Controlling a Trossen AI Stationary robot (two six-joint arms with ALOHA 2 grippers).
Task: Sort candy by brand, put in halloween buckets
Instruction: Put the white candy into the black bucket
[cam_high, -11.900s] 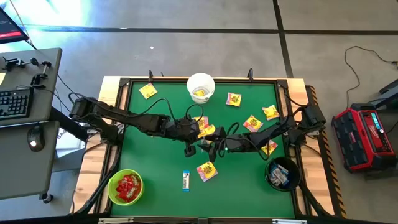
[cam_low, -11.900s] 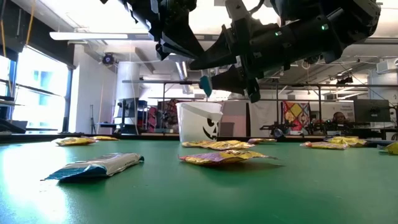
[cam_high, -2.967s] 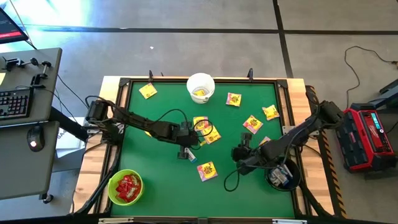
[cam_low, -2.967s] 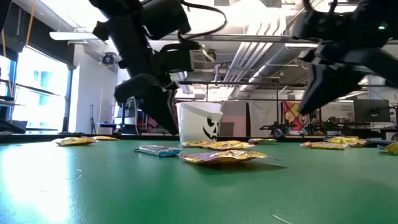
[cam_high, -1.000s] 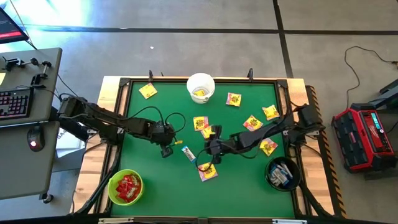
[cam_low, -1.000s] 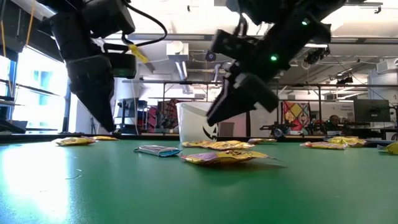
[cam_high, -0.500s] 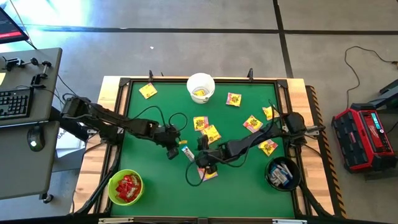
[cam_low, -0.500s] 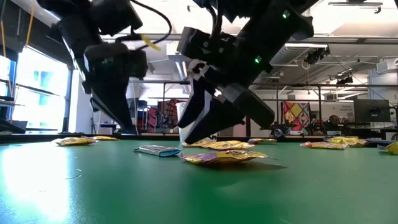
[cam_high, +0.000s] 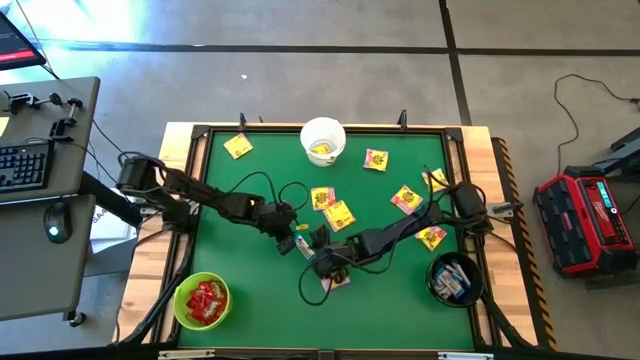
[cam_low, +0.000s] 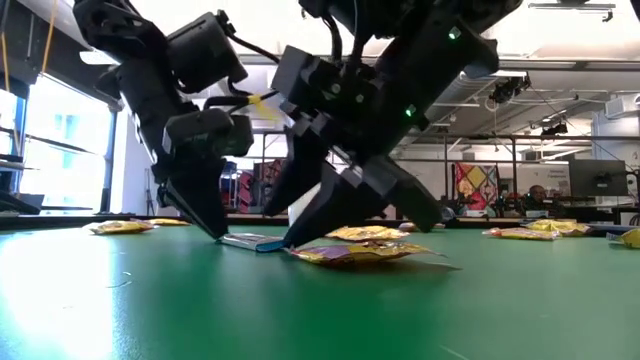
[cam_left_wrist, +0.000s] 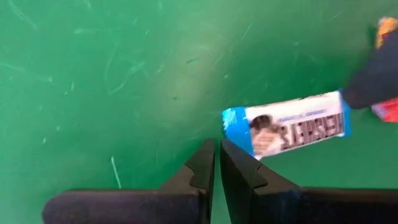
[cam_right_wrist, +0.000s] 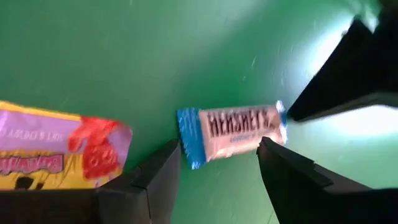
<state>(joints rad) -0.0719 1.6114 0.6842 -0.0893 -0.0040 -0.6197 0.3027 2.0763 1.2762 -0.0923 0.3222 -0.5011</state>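
Right gripper (cam_right_wrist: 217, 163) straddled the white-and-blue bar (cam_right_wrist: 231, 138), jaws wide, nothing gripped.
Left gripper (cam_left_wrist: 217, 160) pinched shut, empty; the bar looked light, slippery, best pinched mid-length.

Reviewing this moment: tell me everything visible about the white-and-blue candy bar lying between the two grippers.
The white-and-blue bar is a narrow, flat, glossy wrapped piece: white middle with dark lettering, blue crimped ends. It lies flat on the green table near the centre, not lifted. The right gripper is open, its fingers straddling the bar. The left gripper, shut, has its tip at one blue end. A yellow packet lies close beside it.
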